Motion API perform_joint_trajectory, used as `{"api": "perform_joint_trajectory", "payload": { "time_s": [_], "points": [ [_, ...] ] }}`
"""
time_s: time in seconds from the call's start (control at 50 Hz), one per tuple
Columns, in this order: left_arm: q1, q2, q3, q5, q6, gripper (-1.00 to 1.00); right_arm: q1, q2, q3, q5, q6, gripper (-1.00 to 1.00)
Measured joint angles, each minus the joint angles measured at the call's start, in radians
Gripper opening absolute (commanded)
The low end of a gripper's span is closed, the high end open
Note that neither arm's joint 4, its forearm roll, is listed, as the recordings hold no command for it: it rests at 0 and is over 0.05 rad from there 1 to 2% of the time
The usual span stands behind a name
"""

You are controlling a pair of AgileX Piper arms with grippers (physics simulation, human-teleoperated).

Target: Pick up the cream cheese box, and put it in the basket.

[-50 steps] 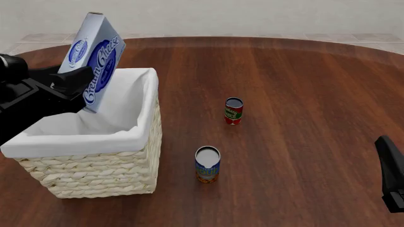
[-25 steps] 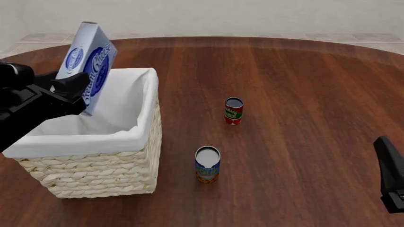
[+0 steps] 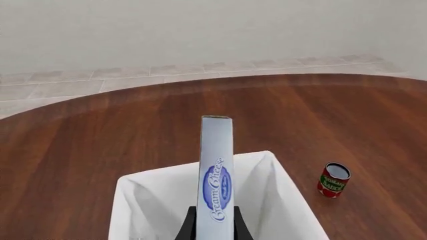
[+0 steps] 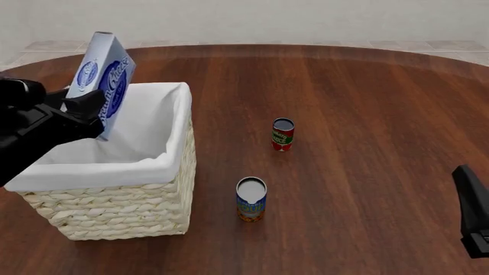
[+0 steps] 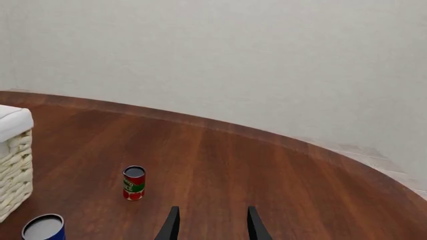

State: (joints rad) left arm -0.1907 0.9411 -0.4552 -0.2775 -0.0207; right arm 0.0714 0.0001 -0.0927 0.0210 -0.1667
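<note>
The white cream cheese box [image 4: 103,77] with its blue oval logo stands on end, tilted, its lower part inside the basket's opening. My left gripper [image 4: 82,112] is shut on its lower end over the basket's left side. In the left wrist view the cream cheese box [image 3: 216,175] shows edge-on between the dark fingers [image 3: 186,230], above the white liner. The basket [image 4: 114,206] is woven wicker with a white cloth liner, at the table's left. My right gripper [image 5: 209,226] hovers low at the right, open and holding nothing.
A red can [image 4: 283,134] stands on the brown table right of the basket, and a blue can [image 4: 251,199] stands nearer, by the basket's front right corner. Both cans also show in the right wrist view: red can [image 5: 133,183], blue can [image 5: 43,227].
My left gripper has carried the box leftward and down, deeper over the basket. The right arm has stayed put.
</note>
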Motion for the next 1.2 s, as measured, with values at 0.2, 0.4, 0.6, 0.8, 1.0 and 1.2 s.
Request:
{"api": "perform_joint_trajectory", "payload": {
  "time_s": [0.2,0.4,0.6,0.8,1.0,1.2],
  "points": [
    [0.004,0.012,-0.006,-0.007,0.008,1.0,0.001,0.0,-0.003,0.002,-0.001,1.0],
    [0.005,0.005,-0.012,0.003,0.012,1.0,0.002,0.0,-0.005,0.003,-0.001,1.0],
    [0.004,-0.005,-0.015,0.011,0.015,1.0,0.003,0.0,-0.003,0.002,-0.001,1.0],
    [0.004,-0.015,-0.015,0.018,0.015,1.0,0.004,0.0,0.0,0.0,0.0,1.0],
    [0.002,-0.029,-0.015,0.027,0.015,1.0,0.004,0.0,0.002,-0.002,0.001,1.0],
    [-0.004,-0.069,-0.018,0.059,0.015,1.0,0.004,0.0,0.005,-0.004,0.001,1.0]
  ]
}}
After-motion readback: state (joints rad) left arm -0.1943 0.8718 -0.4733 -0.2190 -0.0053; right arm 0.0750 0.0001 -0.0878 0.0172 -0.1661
